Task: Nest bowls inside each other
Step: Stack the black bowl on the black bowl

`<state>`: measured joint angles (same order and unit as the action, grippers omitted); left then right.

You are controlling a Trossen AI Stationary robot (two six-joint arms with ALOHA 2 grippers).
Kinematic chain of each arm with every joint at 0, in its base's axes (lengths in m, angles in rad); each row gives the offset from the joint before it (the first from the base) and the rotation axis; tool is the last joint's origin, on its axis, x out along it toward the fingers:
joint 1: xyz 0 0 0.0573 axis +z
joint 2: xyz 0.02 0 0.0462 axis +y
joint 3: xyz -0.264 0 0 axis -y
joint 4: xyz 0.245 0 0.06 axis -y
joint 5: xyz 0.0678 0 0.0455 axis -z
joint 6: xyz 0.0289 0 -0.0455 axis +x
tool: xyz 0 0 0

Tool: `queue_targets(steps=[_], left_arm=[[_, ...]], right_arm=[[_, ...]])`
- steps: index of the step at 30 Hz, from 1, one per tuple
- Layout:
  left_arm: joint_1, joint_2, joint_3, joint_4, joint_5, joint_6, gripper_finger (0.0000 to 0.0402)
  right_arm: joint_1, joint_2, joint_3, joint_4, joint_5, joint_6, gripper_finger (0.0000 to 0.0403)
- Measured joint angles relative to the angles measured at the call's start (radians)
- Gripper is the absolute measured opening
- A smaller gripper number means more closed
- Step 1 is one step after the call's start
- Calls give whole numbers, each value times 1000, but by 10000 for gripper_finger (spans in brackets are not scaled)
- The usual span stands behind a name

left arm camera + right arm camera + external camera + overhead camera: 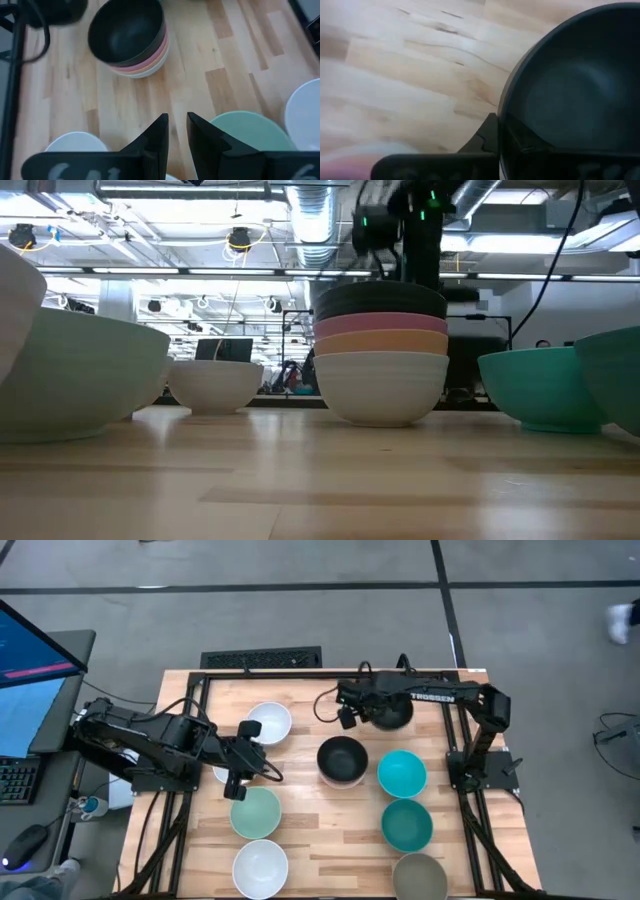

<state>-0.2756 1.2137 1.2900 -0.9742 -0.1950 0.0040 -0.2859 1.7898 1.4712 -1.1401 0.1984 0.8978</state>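
Gripping the rim of a dark bowl (570, 85), the right gripper (500, 135) has its fingers closed on the wall, one inside and one outside; in the high view this bowl (392, 712) sits near the far edge of the table (310, 840), under the right arm, whose link bears the white lettering "TROSSEN" (432, 696). Near the middle of the table stands a nested stack (381, 355): a black bowl (342, 756) on top, then pink, orange and white ones below it. Toward the right edge lie two teal bowls (402, 773) and (407, 824), with a grey-olive bowl (420, 875) at the near right corner. On the left half sit a white bowl (269, 723) near the far edge, a pale green bowl (256, 812) and another white bowl (260, 867) at the near edge. The left gripper (238, 780) hovers between the far white bowl and the pale green one, its fingers (155, 145) a narrow gap apart with nothing between them. No other writing can be read.
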Motion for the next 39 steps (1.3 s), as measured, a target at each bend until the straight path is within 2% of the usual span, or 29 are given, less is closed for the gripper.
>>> queue_targets(steps=[5,9,12,17,21,28,36,39], left_arm=[[0,0,0,-24,-52,2,61],[1,0,0,-33,-55,4,61],[7,0,0,-29,-62,33,61],[49,0,-1,-1,-78,108,61],[86,0,-1,16,-52,159,61],[143,0,-1,20,-35,203,61],[182,0,-1,13,1,227,61],[189,0,-1,13,1,229,61]], right_arm=[[110,-6,265,-152,63,-121,11],[256,-8,465,-184,21,-213,16],[363,-5,531,-191,2,-225,34],[492,-2,513,-226,17,-170,38],[536,0,437,-157,47,-166,28],[561,0,309,33,35,-289,31],[549,2,260,33,-56,-356,35],[541,39,256,22,-86,-384,35]])
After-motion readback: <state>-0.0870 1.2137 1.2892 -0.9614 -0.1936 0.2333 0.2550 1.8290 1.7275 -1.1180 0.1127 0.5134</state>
